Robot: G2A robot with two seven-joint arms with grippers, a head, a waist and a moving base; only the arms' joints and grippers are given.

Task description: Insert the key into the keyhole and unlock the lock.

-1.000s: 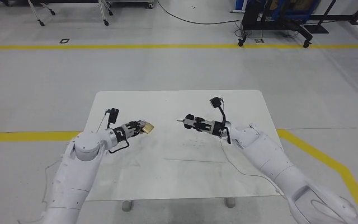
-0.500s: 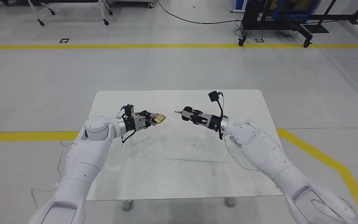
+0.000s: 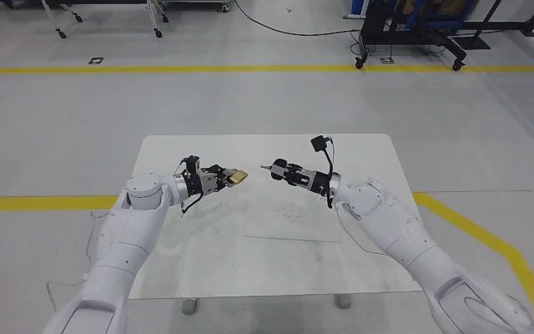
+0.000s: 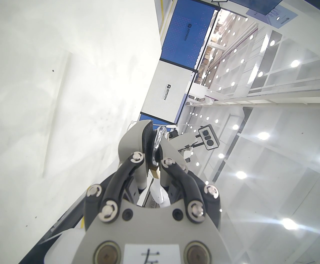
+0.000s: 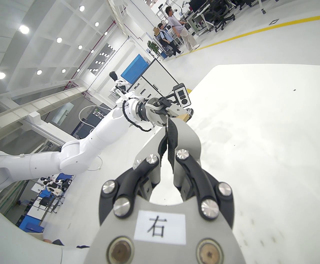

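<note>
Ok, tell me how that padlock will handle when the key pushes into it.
The padlock looks like solid brass, so probably stiff and heavy for its size. The left pincer holds it in the air with brass jutting past its tips, so a push from the key may pivot it. Smooth metal could also slip in the grip.

Looks like a big robot lab inside a work hall. Shown by the wide grey floor (image 3: 250, 104) with yellow lines (image 3: 250, 68) painted across, a plain white table (image 3: 267, 250) standing alone, black stands on wheels (image 3: 373, 33), rows of round lights (image 4: 263, 135) on a high white ceiling, blue wall boards (image 4: 185, 35), desk chairs (image 5: 222, 11) and another white robot (image 5: 121, 85) far behind.
</note>
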